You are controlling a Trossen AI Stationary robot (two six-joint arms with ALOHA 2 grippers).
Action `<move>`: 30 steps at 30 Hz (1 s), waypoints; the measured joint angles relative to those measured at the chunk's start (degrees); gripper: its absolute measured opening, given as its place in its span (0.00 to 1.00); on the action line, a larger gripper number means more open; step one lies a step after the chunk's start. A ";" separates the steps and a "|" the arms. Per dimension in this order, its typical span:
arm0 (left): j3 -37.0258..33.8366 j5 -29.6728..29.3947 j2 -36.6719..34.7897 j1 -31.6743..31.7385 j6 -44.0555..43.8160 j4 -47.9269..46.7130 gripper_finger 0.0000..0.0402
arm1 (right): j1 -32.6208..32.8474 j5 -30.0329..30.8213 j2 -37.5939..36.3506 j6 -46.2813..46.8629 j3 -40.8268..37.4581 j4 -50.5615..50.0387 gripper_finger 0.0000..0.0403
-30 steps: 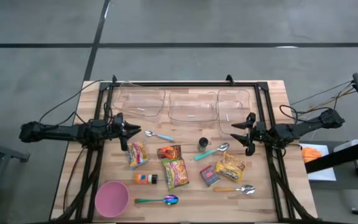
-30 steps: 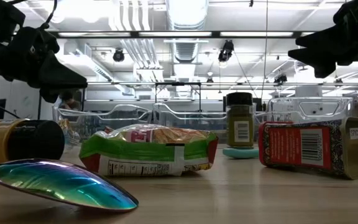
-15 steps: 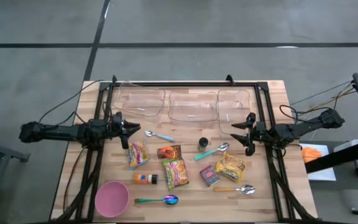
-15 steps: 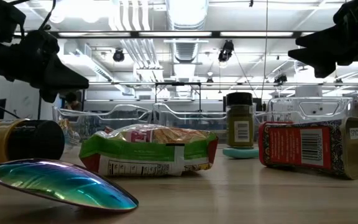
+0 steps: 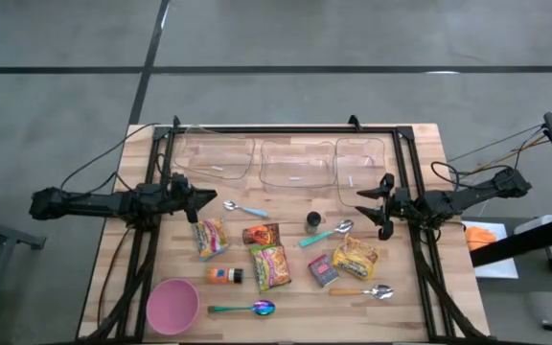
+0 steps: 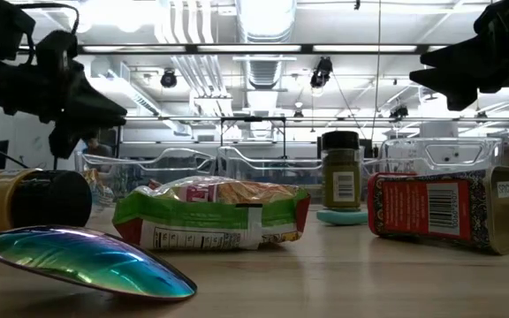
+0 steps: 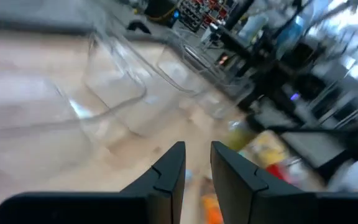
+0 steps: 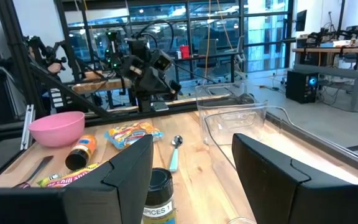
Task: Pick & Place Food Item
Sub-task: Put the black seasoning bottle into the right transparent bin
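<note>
Several food items lie on the wooden table (image 5: 420,144): noodle packets (image 5: 212,238) (image 5: 270,265) (image 5: 355,257), a small packet (image 5: 261,233), a red box (image 5: 322,270), an orange spice bottle (image 5: 224,275) on its side and a dark spice jar (image 5: 312,220) standing upright. My left gripper (image 5: 209,199) (image 7: 196,149) hovers at the table's left side, pointing right, with a narrow gap and nothing between its fingers. My right gripper (image 5: 362,206) (image 8: 191,146) hovers at the right side, pointing left, half open and holding nothing.
Three clear containers (image 5: 300,163) stand along the far side. A pink bowl (image 5: 172,305) and an iridescent spoon (image 5: 247,309) lie near the front left edge. More spoons (image 5: 245,208) (image 5: 329,233) (image 5: 367,291) lie among the food.
My left gripper has rolled about the line it points along while staying in place above the table; its fingers, which lay nearer level, now stand more one above the other. Nothing on the table has moved.
</note>
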 joint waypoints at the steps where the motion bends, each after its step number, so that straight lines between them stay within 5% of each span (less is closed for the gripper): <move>1: 0.00 -0.12 0.21 0.17 -1.88 1.37 0.21 | 0.00 -0.01 0.00 -0.01 0.00 0.00 0.54; 10: 0.04 1.02 0.22 0.10 -10.76 18.00 0.21 | 0.00 -0.01 0.00 -0.25 0.00 0.00 0.54; 20: 1.16 2.33 1.04 0.06 -10.52 22.19 0.21 | -0.01 -0.02 0.00 0.12 -0.01 2.04 0.54; 30: 21.64 4.22 13.03 0.10 -2.11 -1.61 0.21 | -0.12 0.06 -0.09 21.62 -0.01 32.38 0.54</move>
